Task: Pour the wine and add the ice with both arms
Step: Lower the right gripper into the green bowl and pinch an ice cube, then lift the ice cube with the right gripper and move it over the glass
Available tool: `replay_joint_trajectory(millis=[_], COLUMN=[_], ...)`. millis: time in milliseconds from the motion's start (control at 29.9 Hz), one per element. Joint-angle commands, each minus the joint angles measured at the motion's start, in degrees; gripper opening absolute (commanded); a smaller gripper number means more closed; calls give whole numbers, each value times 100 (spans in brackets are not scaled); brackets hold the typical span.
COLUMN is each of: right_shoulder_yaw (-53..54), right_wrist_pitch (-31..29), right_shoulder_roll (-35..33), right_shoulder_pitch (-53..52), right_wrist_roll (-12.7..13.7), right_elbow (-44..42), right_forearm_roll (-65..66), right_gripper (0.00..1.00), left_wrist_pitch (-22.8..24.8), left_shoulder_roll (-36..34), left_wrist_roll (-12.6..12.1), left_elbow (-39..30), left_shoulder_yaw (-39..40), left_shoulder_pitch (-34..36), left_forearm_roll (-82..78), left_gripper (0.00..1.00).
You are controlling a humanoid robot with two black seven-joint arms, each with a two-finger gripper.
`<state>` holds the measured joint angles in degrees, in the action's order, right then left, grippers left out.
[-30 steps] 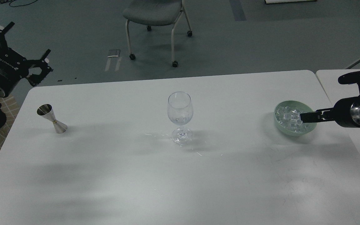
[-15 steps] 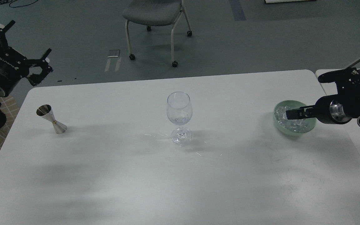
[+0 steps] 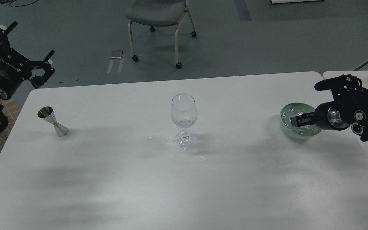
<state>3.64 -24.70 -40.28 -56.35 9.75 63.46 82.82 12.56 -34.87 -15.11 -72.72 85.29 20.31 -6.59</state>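
A clear stemmed wine glass (image 3: 184,111) stands upright at the middle of the white table (image 3: 139,179). A pale green bowl (image 3: 285,111) at the right holds several clear ice cubes (image 3: 292,112). My right gripper (image 3: 296,121) comes in from the right, its dark tip low over the ice in the bowl. Its fingers cannot be told apart, and I cannot see whether it holds a cube. My left gripper (image 3: 30,43) hangs off the table's far left corner with its claws spread and empty. A steel jigger (image 3: 53,122) stands at the left.
A second white table (image 3: 367,76) adjoins on the right, behind my right arm. A grey wheeled chair (image 3: 158,14) stands on the floor beyond the far edge. Small wet glints lie around the foot of the glass.
My right gripper has moved left across the bowl and its wrist has turned, so the tip sits over the bowl's left part. My left arm has barely shifted. Glass and jigger are unmoved.
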Motion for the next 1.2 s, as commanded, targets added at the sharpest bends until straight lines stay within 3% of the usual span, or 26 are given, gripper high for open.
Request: replay_joint_trajectory(millis=[0,134,401,1103,1169], right_shoulder_yaw=[-4,-4,-4,23,23], right_wrist_pitch=[0,9,9,0,9], right_shoulder_roll=[37,55,108,99,108], right_shoulder_pitch=[62,71,71,-34,-34], right_wrist_roll=[0,0,0,0,0], right_elbow=[-35,-44,-44,-17,-26], right_forearm_roll=[-3,6,6,-3,-3], right_gripper=[59,51,43,42,34], left_wrist_pitch=[1,-8,-25,-34,-26], left_shoulder_roll=[-2,-2,-10,-46,-46], left_wrist_roll=[-1,-1,-1,-1,-1], left_elbow=[13,21,21,13,13], left_shoulder_yaw=[-4,-4,5,67,67], left_shoulder_pitch=[-9,-9,-9,-18,-27], left_forearm_roll=[0,-9,-9,-9,0], left_gripper=[98,98,98,98,98])
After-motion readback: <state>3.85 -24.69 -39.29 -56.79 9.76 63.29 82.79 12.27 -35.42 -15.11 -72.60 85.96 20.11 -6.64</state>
